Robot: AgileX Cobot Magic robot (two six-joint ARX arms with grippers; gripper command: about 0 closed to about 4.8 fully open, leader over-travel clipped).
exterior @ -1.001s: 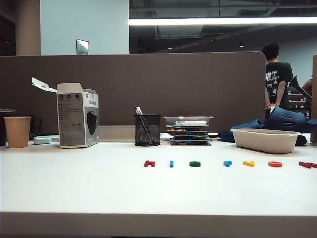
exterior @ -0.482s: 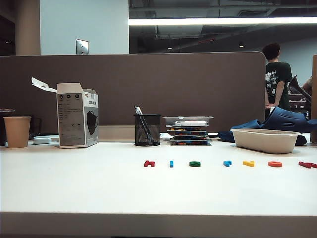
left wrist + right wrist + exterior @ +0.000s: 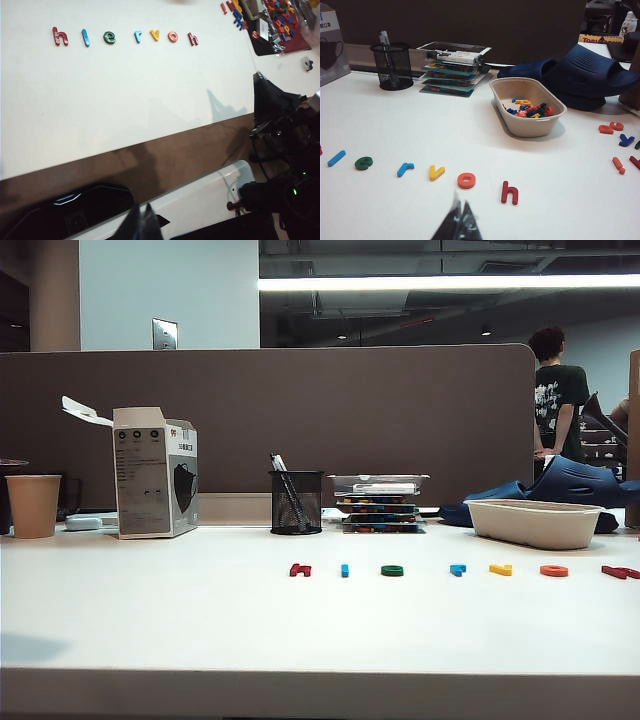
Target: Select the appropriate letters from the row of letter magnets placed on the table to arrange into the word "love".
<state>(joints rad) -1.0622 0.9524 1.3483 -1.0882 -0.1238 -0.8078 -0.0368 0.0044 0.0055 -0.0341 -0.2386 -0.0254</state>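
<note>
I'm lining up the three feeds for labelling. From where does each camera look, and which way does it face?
Exterior view: low at the table edge, facing the partition; no arm shows.
Left wrist view: high, off the table's near edge, looking down on the letter row; left gripper closed at the frame edge.
Right wrist view: low above the table, facing the tray; right gripper closed.
All share the letter row.

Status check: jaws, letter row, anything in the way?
Left gripper shut, off the table. Right gripper shut, near the orange o. Row of letter magnets untouched: h l e r v o h. Nothing in the way.
</note>
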